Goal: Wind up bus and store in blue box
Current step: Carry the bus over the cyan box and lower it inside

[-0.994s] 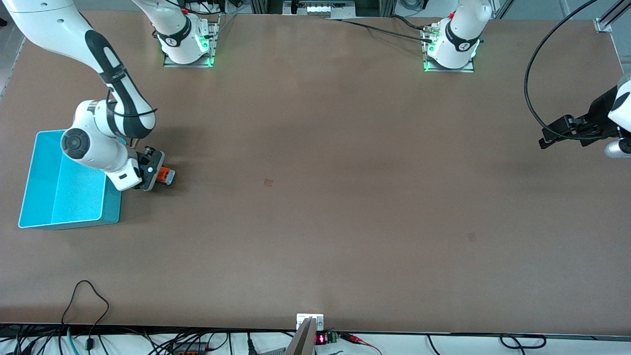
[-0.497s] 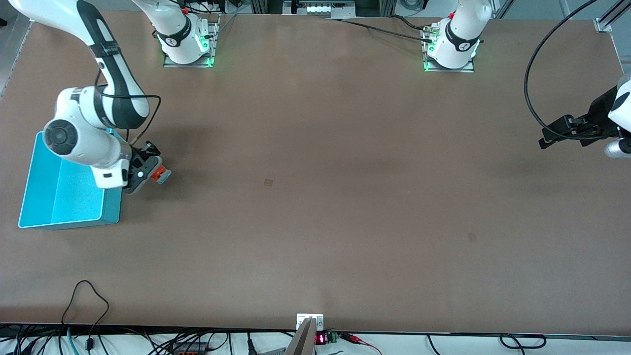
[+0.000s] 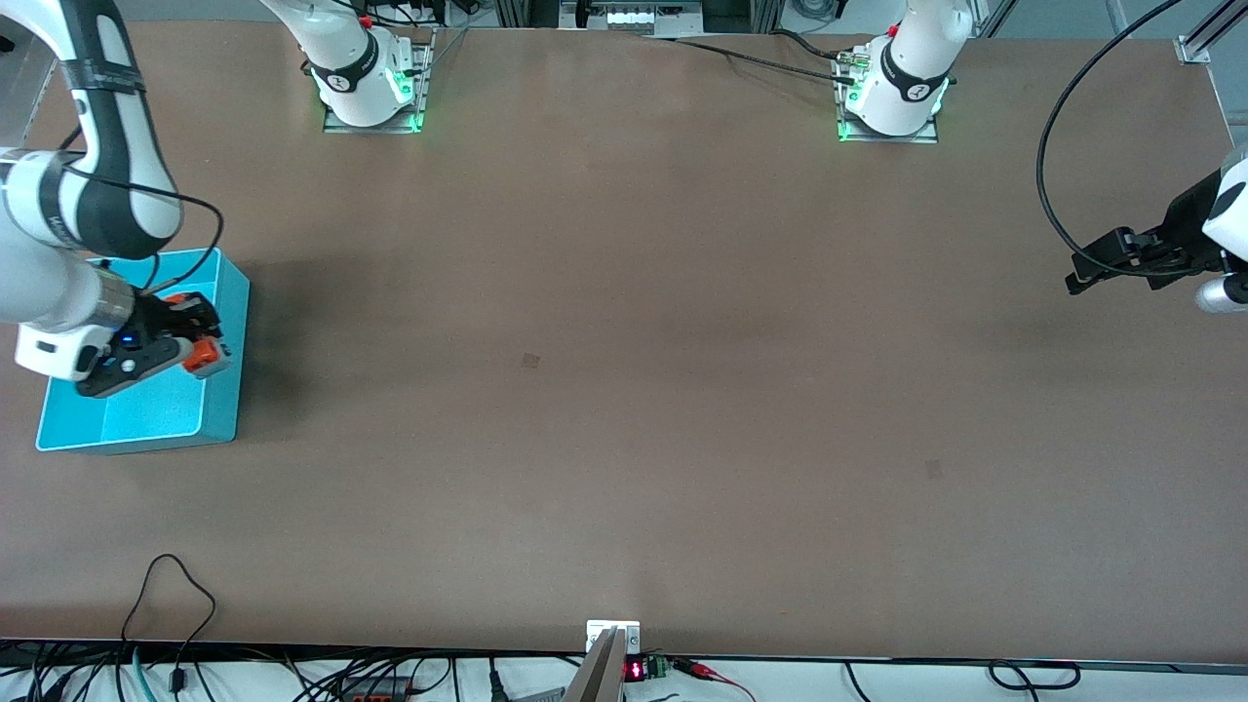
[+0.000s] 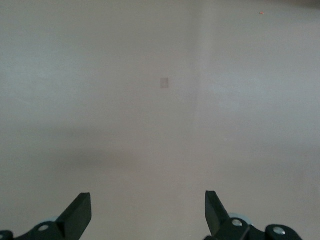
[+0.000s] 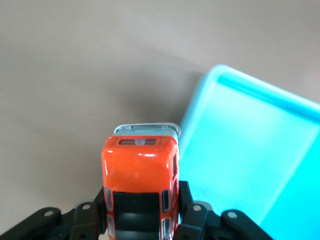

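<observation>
My right gripper is shut on the orange bus, holding it up over the blue box, above the box's wall that faces the table's middle. In the right wrist view the bus sits between the two black fingers, its white-grey front pointing away, with the blue box beside and below it. My left gripper waits open over the table at the left arm's end. In the left wrist view the left gripper has only bare table between its fingers.
The blue box lies at the right arm's end of the brown table. A small dark mark shows near the table's middle. Cables lie along the table's edge nearest the front camera.
My right arm has lifted the bus off the table beside the box and carried it toward the right arm's end, to over the box. The left arm has not moved.
</observation>
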Robot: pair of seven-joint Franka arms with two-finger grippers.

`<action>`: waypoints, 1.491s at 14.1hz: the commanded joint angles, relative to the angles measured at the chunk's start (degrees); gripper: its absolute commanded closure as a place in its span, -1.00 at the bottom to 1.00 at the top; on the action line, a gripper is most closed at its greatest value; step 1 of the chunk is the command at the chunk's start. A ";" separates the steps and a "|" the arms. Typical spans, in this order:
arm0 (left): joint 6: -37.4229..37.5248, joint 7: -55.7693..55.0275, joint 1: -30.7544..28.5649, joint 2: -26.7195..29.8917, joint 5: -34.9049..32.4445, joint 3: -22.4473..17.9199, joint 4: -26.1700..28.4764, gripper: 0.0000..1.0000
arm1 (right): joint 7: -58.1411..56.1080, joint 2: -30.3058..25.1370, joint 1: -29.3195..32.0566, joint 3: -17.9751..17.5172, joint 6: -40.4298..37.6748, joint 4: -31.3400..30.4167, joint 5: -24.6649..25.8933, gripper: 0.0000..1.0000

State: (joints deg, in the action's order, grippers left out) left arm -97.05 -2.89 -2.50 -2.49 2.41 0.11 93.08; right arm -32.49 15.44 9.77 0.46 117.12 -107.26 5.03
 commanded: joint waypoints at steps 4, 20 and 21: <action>-0.07 0.87 -0.14 0.46 -1.10 0.16 0.17 -1.00 | 4.19 3.71 -0.28 7.26 4.33 1.44 -0.19 0.76; 0.02 0.87 -0.14 0.55 -1.10 0.16 0.17 -1.00 | 10.43 13.91 1.04 13.60 11.56 0.65 -3.18 0.59; 0.02 0.87 -0.14 0.46 -1.10 0.16 0.17 -1.00 | 10.34 14.61 1.04 13.60 11.64 0.65 -3.18 0.57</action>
State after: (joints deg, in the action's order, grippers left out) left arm -97.05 -2.89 -2.50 -2.49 2.41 0.11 93.08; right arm -22.10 29.52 10.38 14.08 128.74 -107.14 2.54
